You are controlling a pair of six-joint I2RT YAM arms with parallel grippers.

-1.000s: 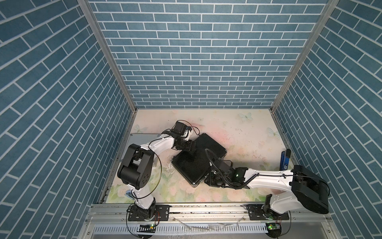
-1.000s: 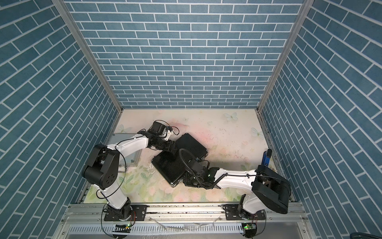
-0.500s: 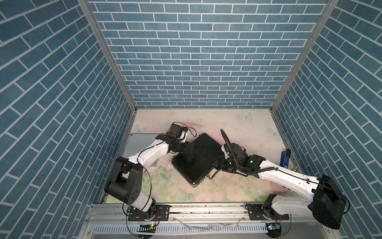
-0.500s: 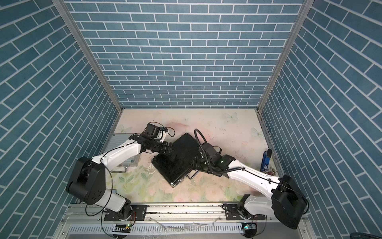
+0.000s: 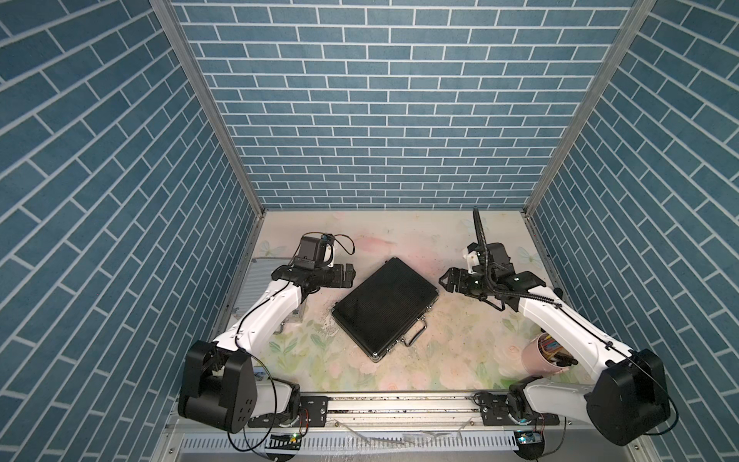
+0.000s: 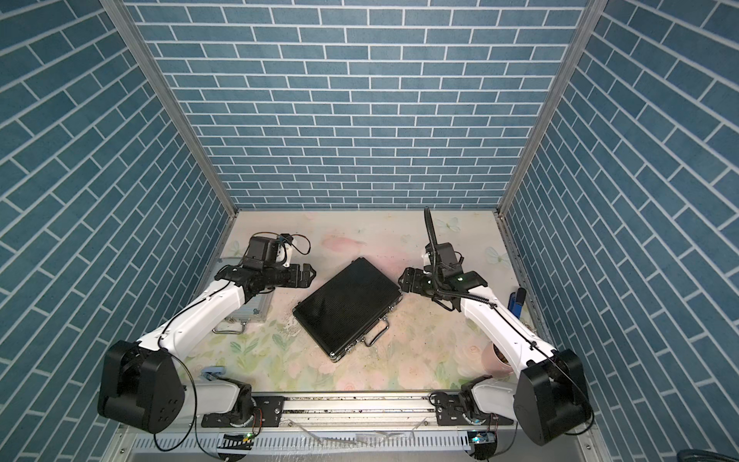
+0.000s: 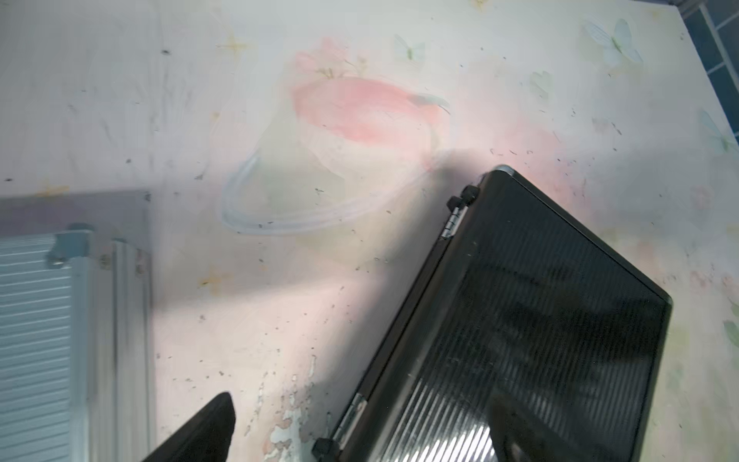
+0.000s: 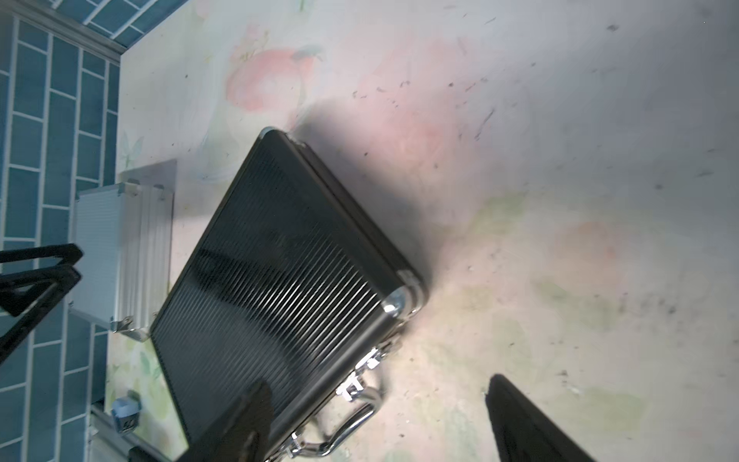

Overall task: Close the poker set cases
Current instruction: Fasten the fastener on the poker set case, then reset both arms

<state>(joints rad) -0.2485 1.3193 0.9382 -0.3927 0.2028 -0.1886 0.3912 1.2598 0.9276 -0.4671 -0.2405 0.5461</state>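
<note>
Backed off to either side of the black case (image 5: 386, 306), now shut flat mid-table, with left gripper (image 5: 352, 276) and right gripper (image 5: 443, 279) spread wide, empty; seemingly closed too: silver case (image 5: 256, 288) at left edge, so probably finished

Large black ribbed briefcase (image 5: 386, 306): lid shut, lying flat, set diagonally mid-workspace, metal handle (image 5: 416, 340) facing front. Small silver ribbed aluminium case (image 5: 256, 280): shut, flat, far left.
</note>
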